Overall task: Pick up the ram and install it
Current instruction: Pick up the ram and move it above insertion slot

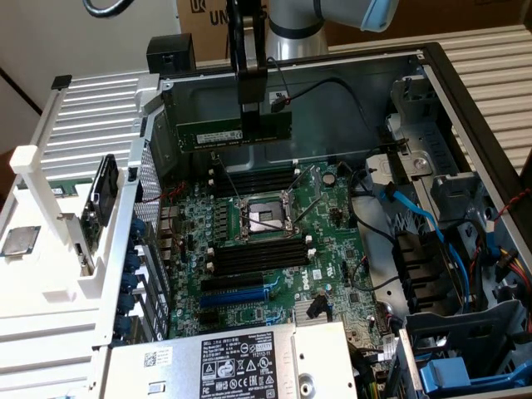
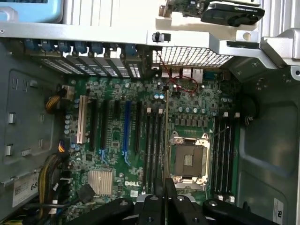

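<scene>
Gripper (image 1: 252, 115) clamping ram (image 1: 208, 135), edge-on in wrist view

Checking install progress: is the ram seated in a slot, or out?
Out. The ram hangs on edge in the pincer, raised above the motherboard, clear of the memory slots.

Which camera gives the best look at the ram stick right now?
The exterior view: the ram hangs broadside in the gripper above the motherboard, its pale label visible. The wrist view shows it edge-on, as a thin strip.
</scene>
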You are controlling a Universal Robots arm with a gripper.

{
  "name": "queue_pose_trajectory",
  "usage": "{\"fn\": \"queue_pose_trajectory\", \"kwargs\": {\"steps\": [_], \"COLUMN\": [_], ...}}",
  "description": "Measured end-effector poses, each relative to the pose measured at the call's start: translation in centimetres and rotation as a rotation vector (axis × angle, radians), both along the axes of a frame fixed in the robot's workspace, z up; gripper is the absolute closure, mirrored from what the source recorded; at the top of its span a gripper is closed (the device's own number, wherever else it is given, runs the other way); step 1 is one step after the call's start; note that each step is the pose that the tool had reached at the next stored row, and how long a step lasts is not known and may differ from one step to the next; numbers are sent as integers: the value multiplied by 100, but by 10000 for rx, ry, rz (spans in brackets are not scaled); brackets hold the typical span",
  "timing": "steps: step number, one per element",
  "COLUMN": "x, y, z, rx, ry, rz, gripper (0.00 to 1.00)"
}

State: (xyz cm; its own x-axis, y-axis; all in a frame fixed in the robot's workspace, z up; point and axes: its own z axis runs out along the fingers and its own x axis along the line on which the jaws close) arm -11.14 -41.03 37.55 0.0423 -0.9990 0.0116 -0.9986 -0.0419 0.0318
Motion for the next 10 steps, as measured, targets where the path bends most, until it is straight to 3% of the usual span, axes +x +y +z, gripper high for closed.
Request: {"fn": "queue_pose_trajectory", "kwargs": {"steps": [6, 8, 10], "x": [51, 62, 76], "y": [23, 28, 30], "z": [-50, -75, -91], "rx": [5, 47, 132], "ry": [8, 7, 9], "rz": [1, 2, 1], "gripper": [87, 87, 87]}}
